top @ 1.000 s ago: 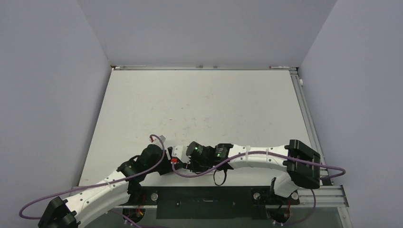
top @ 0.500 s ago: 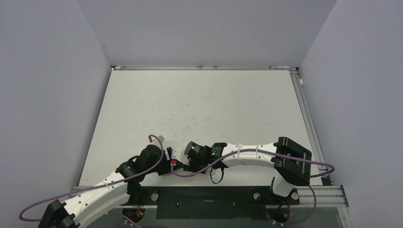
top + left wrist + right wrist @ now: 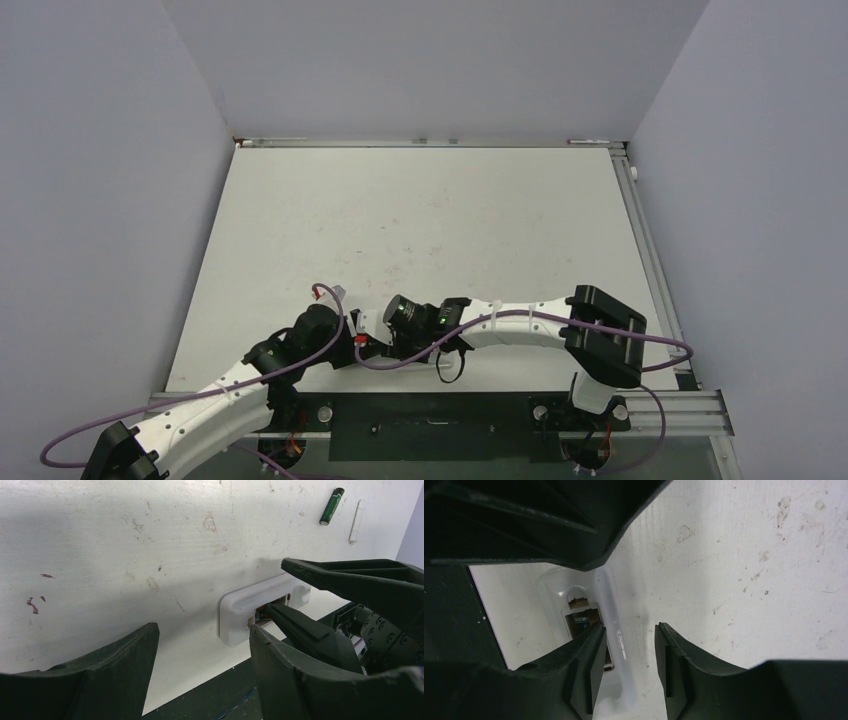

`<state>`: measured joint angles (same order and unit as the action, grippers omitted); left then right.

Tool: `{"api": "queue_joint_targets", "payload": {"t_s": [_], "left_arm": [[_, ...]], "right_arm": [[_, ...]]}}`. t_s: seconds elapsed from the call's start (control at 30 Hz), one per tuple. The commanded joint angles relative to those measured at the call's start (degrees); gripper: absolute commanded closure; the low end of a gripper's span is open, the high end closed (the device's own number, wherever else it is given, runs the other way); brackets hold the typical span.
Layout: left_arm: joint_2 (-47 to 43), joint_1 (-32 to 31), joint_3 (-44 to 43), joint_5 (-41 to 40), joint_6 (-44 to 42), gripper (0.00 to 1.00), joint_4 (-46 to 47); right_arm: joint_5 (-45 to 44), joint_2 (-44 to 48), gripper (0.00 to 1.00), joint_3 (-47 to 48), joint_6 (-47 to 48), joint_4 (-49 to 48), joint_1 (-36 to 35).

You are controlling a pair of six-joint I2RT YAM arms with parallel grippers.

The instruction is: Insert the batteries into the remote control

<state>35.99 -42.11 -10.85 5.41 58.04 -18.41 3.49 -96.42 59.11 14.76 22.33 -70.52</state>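
Left wrist view: one battery [image 3: 332, 506] and a thin white strip [image 3: 355, 521] lie far out on the table [image 3: 125, 540], well apart from the remote control [image 3: 250, 602], which sits at the near edge. The right arm's fingers [image 3: 305, 630] cover half the open bay [image 3: 581, 611], so I can't tell what's inside. The right gripper [image 3: 629, 630] is partly spread, one finger in the bay and one outside the rim, not pinching. The left gripper [image 3: 202, 630] is wide apart and empty.

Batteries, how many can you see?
1. One green-and-black battery lies loose on the table, well away from the remote control, next to a thin white strip. Another might be hidden inside the remote's battery bay; I cannot tell.
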Motion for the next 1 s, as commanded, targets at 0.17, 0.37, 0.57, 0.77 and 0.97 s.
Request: {"api": "queue_joint_targets", "payload": {"t_s": [0.17, 0.37, 0.57, 0.77, 0.97], "left_arm": [[-0.3, 0.6, -0.1, 0.0, -0.9, 0.36, -0.1], [-0.1, 0.7, 0.3, 0.3, -0.8, 0.36, 0.5], [0.3, 0.8, 0.3, 0.4, -0.8, 0.36, 0.9], [0.6, 0.9, 0.6, 0.6, -0.7, 0.36, 1.4], [0.7, 0.9, 0.5, 0.7, -0.7, 0.36, 1.7]], "right_arm": [[2.9, -1.3, 0.61, 2.6, 2.6, -0.7, 0.6], [4.4, -1.6, 0.62, 2.6, 3.9, 1.0, 0.6], [5.0, -1.4, 0.63, 2.2, 5.1, 2.2, 0.4], [6.5, -0.2, 0.63, 1.2, 5.5, 2.2, 0.3], [5.2, 0.3, 0.64, 1.1, 4.5, 0.9, 0.3]]}}
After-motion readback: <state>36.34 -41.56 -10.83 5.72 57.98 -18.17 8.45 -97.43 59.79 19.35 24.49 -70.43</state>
